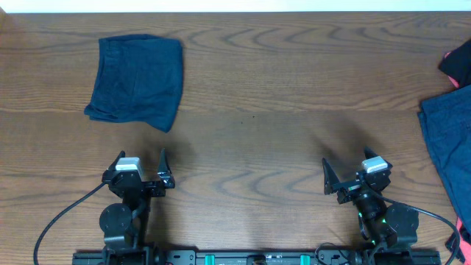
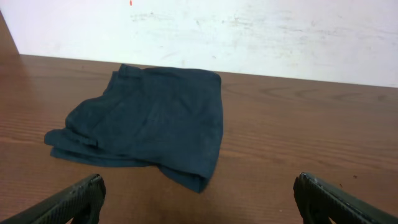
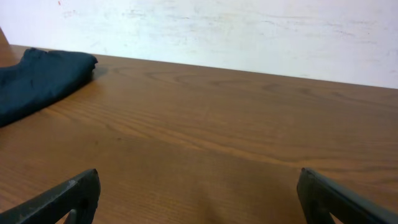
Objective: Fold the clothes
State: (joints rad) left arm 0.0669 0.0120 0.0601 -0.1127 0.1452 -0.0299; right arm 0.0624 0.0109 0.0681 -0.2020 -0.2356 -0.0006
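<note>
I find the navy shorts (image 1: pixel 136 79) as a folded, nearly square bundle at 12 o'clock from my left gripper (image 1: pixel 140 162), well apart. It is the nearer one. Both it and the right gripper (image 1: pixel 355 175) are spread, holding nothing.

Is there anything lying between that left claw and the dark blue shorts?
Nothing: only bare wooden table lies between the left gripper and the shorts, as the overhead and left wrist views both show.
</note>
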